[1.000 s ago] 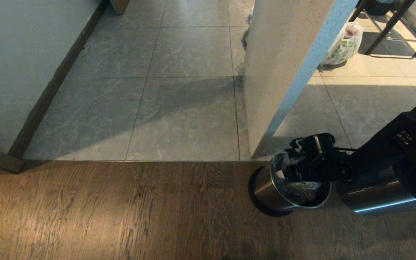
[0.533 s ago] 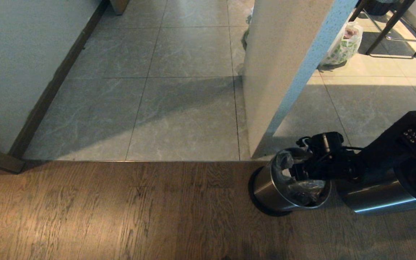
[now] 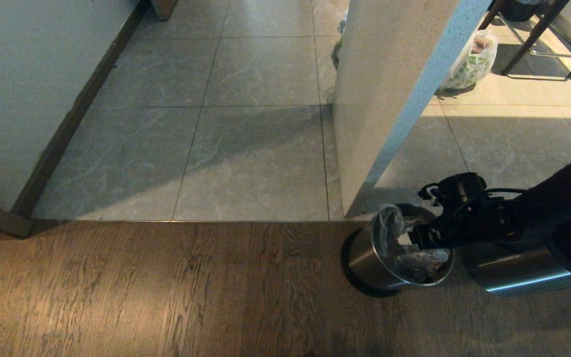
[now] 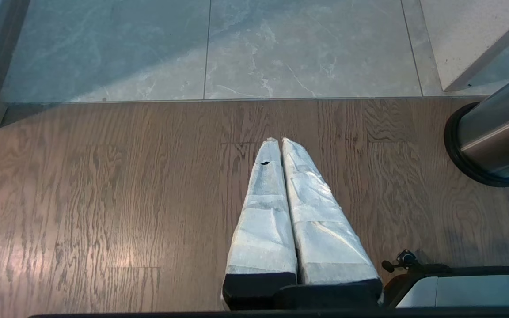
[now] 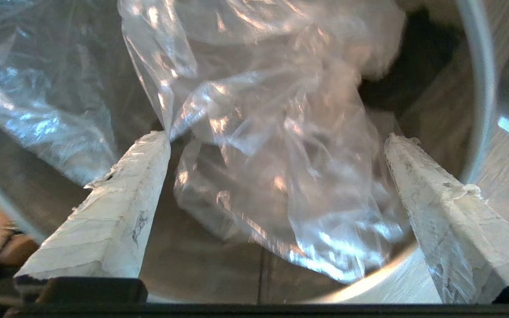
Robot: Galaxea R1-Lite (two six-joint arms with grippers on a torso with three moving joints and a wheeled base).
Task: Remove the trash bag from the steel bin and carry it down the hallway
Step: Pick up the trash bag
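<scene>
The steel bin (image 3: 375, 260) stands on the wooden floor at the foot of a pillar, its black base showing in the left wrist view (image 4: 466, 159). The clear crinkly trash bag (image 3: 398, 237) lies bunched inside it. My right gripper (image 3: 417, 237) reaches in over the bin's right rim. In the right wrist view the right gripper (image 5: 276, 141) is open wide, and the trash bag (image 5: 281, 176) sits loose between its white-wrapped fingers (image 5: 122, 194); nothing is pinched. My left gripper (image 4: 279, 140) is shut and empty over the wood floor, left of the bin. The tiled hallway (image 3: 246, 124) runs ahead.
A wide pillar (image 3: 384, 99) rises just behind the bin. A second, larger steel cylinder (image 3: 513, 272) stands to the bin's right, under my right arm. A white shopping bag with green print (image 3: 471, 62) and chair legs (image 3: 538, 39) are far right. A wall with dark baseboard (image 3: 67, 124) lines the left.
My right gripper has drawn back to the right across the bin's mouth, and the arm behind it has stretched out and shifted right. The jaws stayed open. The bag shifted and the bin kept still.
</scene>
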